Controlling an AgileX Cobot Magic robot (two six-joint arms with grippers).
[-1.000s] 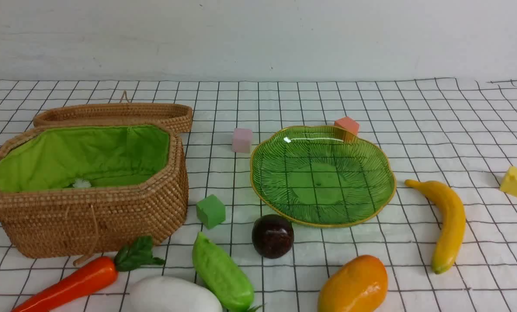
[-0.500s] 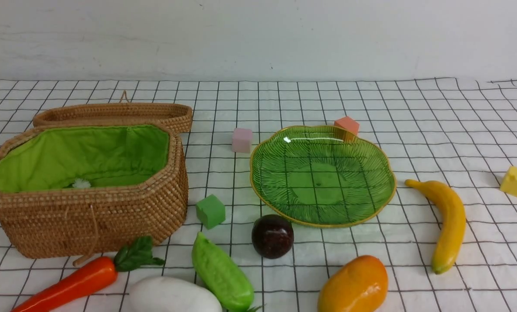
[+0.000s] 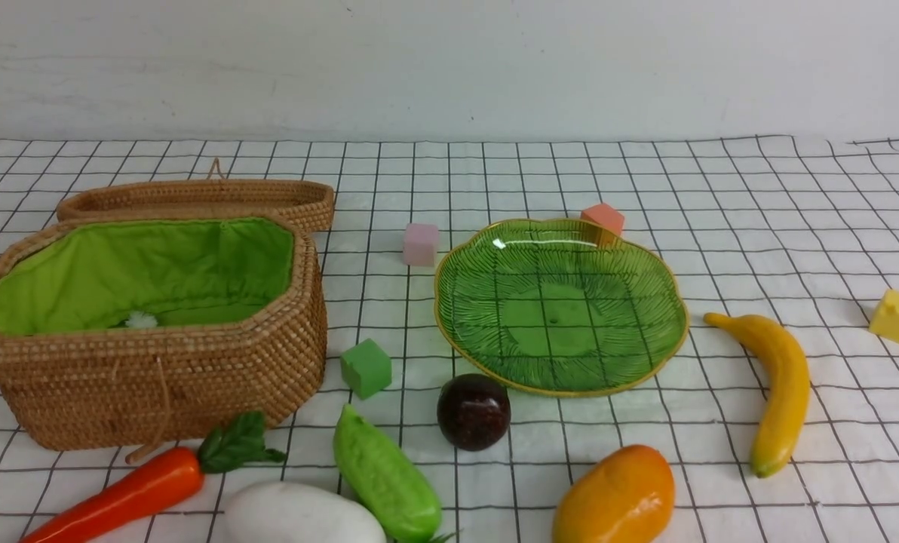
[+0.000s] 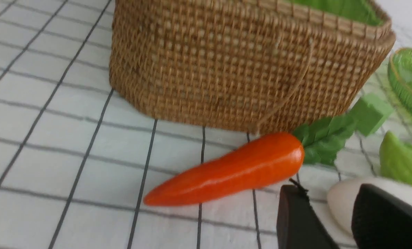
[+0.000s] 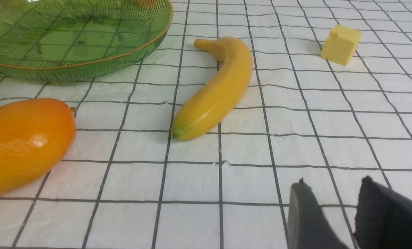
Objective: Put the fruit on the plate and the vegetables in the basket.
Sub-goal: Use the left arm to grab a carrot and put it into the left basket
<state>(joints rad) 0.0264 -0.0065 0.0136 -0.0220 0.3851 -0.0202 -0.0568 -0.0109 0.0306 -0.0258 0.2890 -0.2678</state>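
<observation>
On the checked cloth the wicker basket (image 3: 170, 377) stands at left and the green plate (image 3: 563, 309) lies bare at centre. Along the front lie the carrot (image 3: 125, 494), white oval vegetable (image 3: 302, 516), green cucumber-like vegetable (image 3: 385, 475), maroon fruit (image 3: 474, 411), mango (image 3: 615, 498) and banana (image 3: 781, 392). No gripper shows in the front view. My left gripper (image 4: 327, 188) is open, low over the cloth beside the carrot (image 4: 233, 169), with the white vegetable (image 4: 340, 207) just beyond its fingertips. My right gripper (image 5: 334, 181) is open over bare cloth, short of the banana (image 5: 216, 93).
The basket's shallow lid (image 3: 200, 200) lies behind it. Foam cubes are scattered about: green (image 3: 366, 367) by the basket, pink (image 3: 420, 243) and salmon (image 3: 604, 219) behind the plate, yellow (image 3: 896, 315) at far right. A white wall closes the back.
</observation>
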